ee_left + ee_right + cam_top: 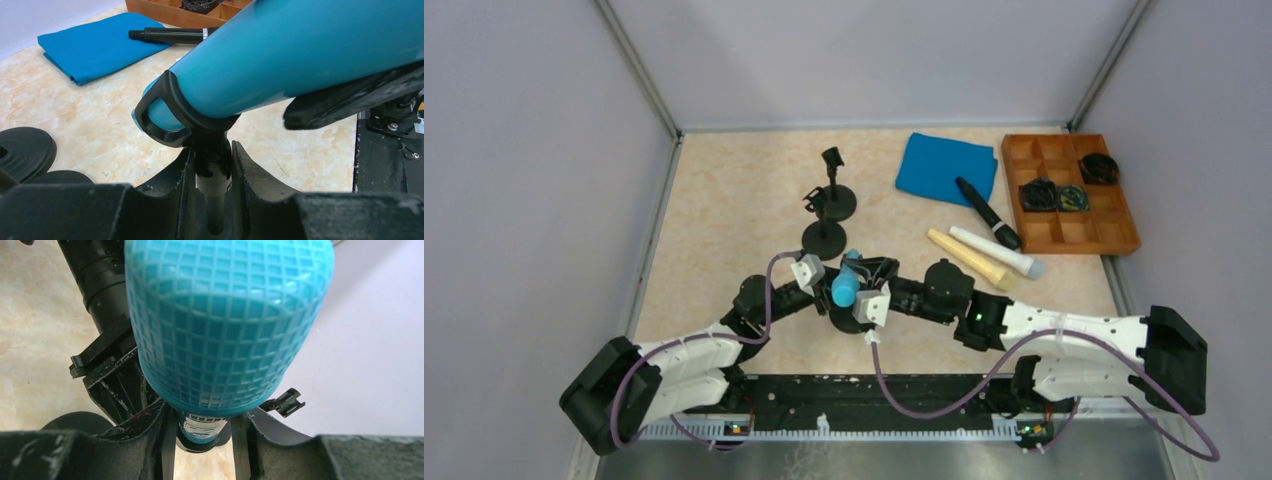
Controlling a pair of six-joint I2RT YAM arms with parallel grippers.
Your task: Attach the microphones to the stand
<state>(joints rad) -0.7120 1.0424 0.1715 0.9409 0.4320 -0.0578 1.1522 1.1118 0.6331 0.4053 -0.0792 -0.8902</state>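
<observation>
The light blue microphone (pixel 846 283) lies in the black clip (pixel 165 117) of a small black stand. Its tapered body (pixel 300 50) passes through the clip. My left gripper (pixel 212 156) is shut on that stand's post (pixel 215 175) just under the clip, and shows in the top view (pixel 827 297). My right gripper (pixel 203 429) is shut on the microphone's body just below its mesh head (pixel 225 320), and shows in the top view (pixel 865 280). The cream microphone (pixel 969 258), the white microphone (pixel 996 251) and the black microphone (pixel 986 212) lie on the table to the right.
Two more black stands with round bases (pixel 825 236) (pixel 835 198) stand just behind the grippers. A folded blue cloth (pixel 946 168) lies at the back. A wooden compartment tray (pixel 1114 235) with dark small items sits at the back right. Grey walls enclose the table.
</observation>
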